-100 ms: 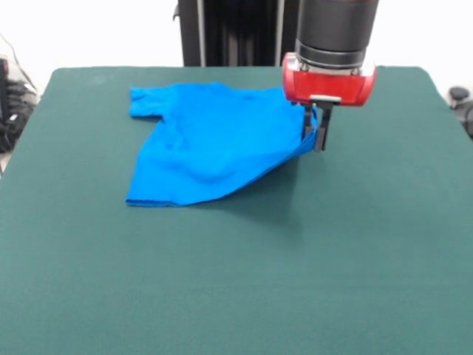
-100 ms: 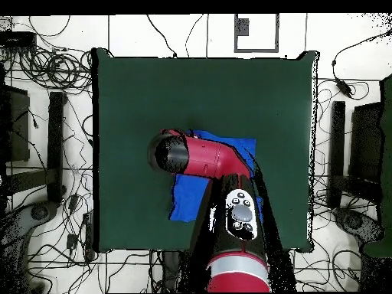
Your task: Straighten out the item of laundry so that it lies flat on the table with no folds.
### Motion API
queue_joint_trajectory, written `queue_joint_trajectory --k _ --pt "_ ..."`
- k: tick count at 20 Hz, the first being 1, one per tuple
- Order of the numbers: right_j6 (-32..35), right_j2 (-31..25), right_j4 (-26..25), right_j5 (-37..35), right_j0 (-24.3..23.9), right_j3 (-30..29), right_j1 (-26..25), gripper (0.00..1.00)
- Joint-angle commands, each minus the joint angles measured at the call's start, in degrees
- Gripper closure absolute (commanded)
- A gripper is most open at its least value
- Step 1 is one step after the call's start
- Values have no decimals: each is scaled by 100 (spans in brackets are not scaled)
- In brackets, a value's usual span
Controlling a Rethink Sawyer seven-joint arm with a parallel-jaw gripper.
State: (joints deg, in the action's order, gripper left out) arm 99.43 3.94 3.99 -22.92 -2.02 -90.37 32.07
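The item of laundry (image 1: 207, 144), a bright blue T-shirt, lies mostly spread out on the far half of the green table (image 1: 236, 281). One sleeve sticks out at its upper left, and its right corner is raised off the cloth. My gripper (image 1: 315, 130) is shut on that raised right edge, with blue fabric showing between the fingers. In the overhead view the red arm covers most of the shirt (image 2: 184, 204), and the gripper itself is hidden under the arm's round head. A bare stretch of table (image 2: 153, 92) lies beyond it.
A black column (image 1: 229, 33) stands behind the table's far edge. Cables (image 2: 46, 76) and dark equipment (image 2: 367, 145) crowd the floor on both sides of the table.
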Motion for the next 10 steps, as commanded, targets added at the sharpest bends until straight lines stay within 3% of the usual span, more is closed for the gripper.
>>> queue_joint_trajectory --k 1,10 --pt "1005 -111 141 -640 294 499 -554 100" --pt "1015 -125 109 -628 297 540 -573 100"
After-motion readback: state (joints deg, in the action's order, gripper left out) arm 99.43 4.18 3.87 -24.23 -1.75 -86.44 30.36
